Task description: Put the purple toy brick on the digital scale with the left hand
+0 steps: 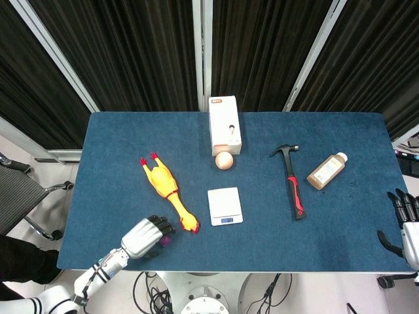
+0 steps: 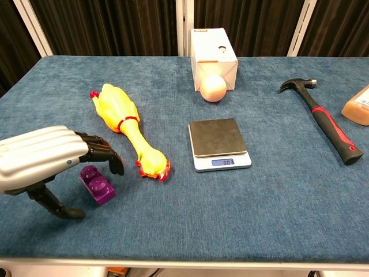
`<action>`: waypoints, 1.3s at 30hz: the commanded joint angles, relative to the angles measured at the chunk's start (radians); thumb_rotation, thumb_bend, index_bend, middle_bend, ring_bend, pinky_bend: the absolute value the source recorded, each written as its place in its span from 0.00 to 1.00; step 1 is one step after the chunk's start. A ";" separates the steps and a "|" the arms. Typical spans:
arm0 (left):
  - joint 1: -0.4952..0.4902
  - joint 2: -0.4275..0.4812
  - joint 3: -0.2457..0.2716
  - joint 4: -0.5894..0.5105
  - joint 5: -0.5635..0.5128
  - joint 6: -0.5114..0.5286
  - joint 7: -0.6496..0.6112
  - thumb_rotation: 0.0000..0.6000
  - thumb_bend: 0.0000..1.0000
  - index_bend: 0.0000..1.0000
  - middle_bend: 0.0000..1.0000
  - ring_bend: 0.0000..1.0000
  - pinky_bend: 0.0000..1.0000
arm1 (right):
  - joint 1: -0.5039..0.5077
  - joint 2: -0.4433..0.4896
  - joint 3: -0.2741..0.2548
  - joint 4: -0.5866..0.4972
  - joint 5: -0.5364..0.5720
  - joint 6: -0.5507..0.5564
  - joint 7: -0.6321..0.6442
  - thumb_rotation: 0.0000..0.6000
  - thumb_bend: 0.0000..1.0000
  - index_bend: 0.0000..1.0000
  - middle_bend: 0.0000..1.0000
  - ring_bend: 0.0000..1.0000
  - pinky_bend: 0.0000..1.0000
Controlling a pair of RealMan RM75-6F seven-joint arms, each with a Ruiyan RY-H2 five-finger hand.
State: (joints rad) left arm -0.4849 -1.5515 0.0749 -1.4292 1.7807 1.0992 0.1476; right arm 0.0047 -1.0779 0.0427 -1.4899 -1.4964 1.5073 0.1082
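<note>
Your left hand (image 2: 40, 158) hovers at lower left of the chest view, fingers (image 2: 106, 156) curled apart, holding nothing; the small purple plastic toy brick (image 2: 97, 184) lies just under them, long axis running toward lower right; in the head view it is mostly hidden; the flat white digital scale (image 2: 219, 144) waits at centre; your right hand (image 1: 407, 226), cut off at the far right edge, looks open.

A purple toy brick (image 2: 97, 184), a yellow rubber chicken (image 2: 128, 129) with red feet and comb, a white-and-grey digital scale (image 2: 218, 143), a black-and-red hammer (image 2: 327, 121), a white box (image 2: 213, 57), and an amber bottle (image 1: 327, 171) are seen on the dark blue table (image 2: 277, 208).
</note>
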 commanded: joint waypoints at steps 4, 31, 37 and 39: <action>-0.010 -0.007 0.002 0.017 -0.019 -0.010 0.010 1.00 0.15 0.40 0.39 0.32 0.44 | -0.001 0.000 -0.001 0.004 0.000 -0.001 0.004 1.00 0.22 0.00 0.00 0.00 0.00; -0.026 0.045 -0.093 -0.124 -0.059 0.142 -0.025 1.00 0.25 0.62 0.61 0.53 0.64 | 0.003 -0.002 -0.003 0.009 0.004 -0.022 0.006 1.00 0.22 0.00 0.00 0.00 0.00; -0.117 0.043 -0.200 -0.217 -0.118 0.063 0.006 1.00 0.25 0.62 0.61 0.53 0.64 | 0.007 -0.012 -0.008 0.010 0.000 -0.031 -0.007 1.00 0.22 0.00 0.00 0.00 0.00; -0.152 0.020 -0.225 -0.217 -0.148 0.018 0.016 1.00 0.25 0.62 0.61 0.53 0.64 | 0.007 -0.015 -0.009 0.012 0.000 -0.033 -0.010 1.00 0.22 0.00 0.00 0.00 0.00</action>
State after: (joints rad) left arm -0.5928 -1.5108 -0.1133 -1.6318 1.6702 1.1669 0.1481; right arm 0.0117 -1.0925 0.0335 -1.4783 -1.4965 1.4749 0.0985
